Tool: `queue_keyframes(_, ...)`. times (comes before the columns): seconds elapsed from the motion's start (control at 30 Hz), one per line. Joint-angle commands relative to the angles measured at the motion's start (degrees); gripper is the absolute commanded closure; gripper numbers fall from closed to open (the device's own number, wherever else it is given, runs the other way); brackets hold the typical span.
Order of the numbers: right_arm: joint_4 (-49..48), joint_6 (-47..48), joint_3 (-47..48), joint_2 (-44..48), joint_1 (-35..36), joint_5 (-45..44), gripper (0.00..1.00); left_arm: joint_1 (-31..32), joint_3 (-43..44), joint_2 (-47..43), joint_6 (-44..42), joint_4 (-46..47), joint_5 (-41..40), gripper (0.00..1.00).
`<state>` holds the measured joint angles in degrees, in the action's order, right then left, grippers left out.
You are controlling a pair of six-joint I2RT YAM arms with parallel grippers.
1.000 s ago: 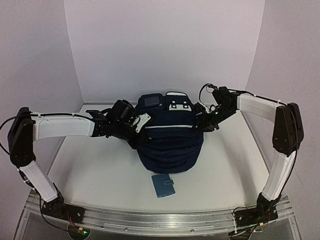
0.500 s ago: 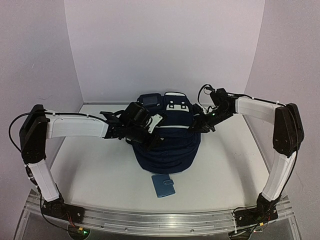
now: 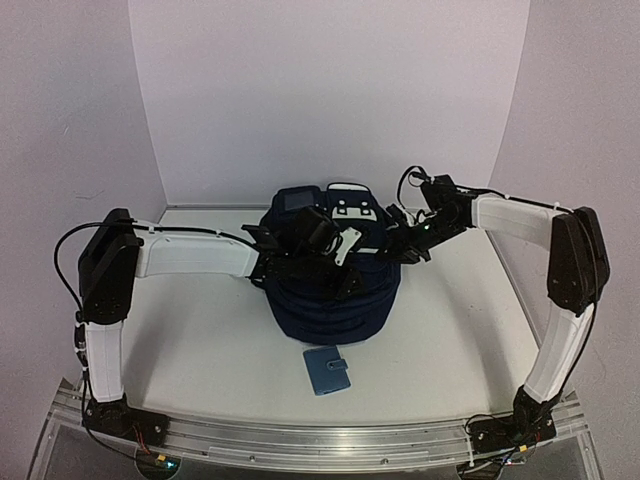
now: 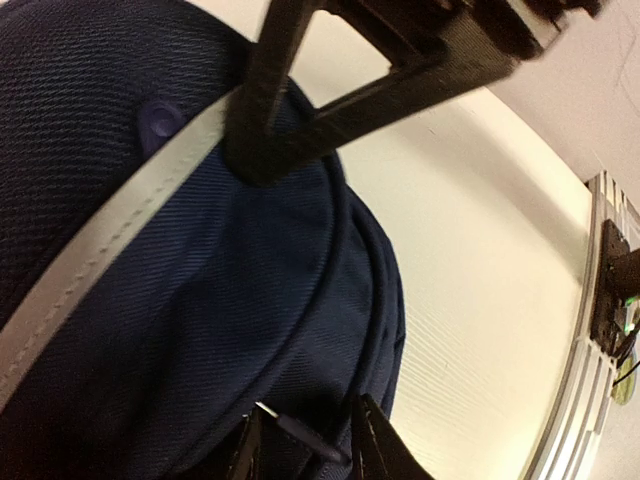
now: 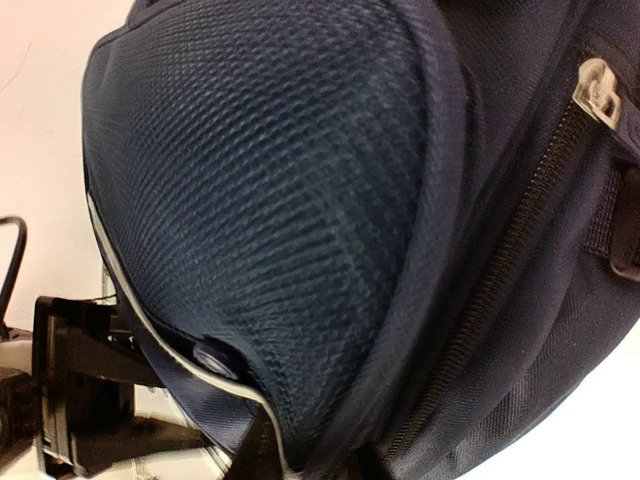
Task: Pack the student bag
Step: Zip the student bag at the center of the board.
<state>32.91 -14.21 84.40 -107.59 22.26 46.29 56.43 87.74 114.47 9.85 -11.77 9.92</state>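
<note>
The student bag (image 3: pixel 330 300) is sitting in the middle of the table (image 3: pixel 190 330), and I am holding my left gripper (image 4: pixel 305 448) at its front, fingers slightly parted with a thin zipper pull (image 4: pixel 300 432) lying between them. My right gripper (image 3: pixel 400 247) is touching the bag's right side, and those fingers are standing slightly open

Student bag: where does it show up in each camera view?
Top external: student bag at picture centre.
Left wrist: the bag fills the left side.
Right wrist: the bag fills nearly the whole frame.
Shared landmark: round navy stud beside the white stripe, both wrist views.
</note>
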Motion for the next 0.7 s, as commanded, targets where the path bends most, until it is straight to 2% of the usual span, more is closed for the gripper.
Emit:
queue_keyframes(0.0,-3.9,2.9,-0.6,6.1,1.7,-0.8,0.72,0.9,0.0,-5.4,-0.7,5.8,-0.7,0.58)
queue_keyframes(0.13,-3.0,6.4,-3.4,11.3,1.7,-3.9,0.54,0.9,-3.4,-10.4,0.4,4.4,1.6,0.49)
queue_keyframes(0.2,-2.0,7.4,-4.4,13.0,1.7,-4.4,0.51,0.9,-5.6,-13.1,1.3,5.0,2.5,0.44)
queue_keyframes(0.33,-0.2,10.2,-6.2,16.5,2.6,-6.7,0.50,0.8,-8.8,-17.8,2.3,4.5,-1.2,0.38)
queue_keyframes(0.4,0.2,11.8,-7.1,18.3,4.3,-8.9,0.51,0.5,-9.5,-19.4,3.0,2.9,-5.8,0.37)
queue_keyframes(0.67,1.1,21.8,-7.4,16.5,16.1,-21.7,0.59,-3.7,-17.1,-27.1,9.6,4.9,-11.5,0.35)
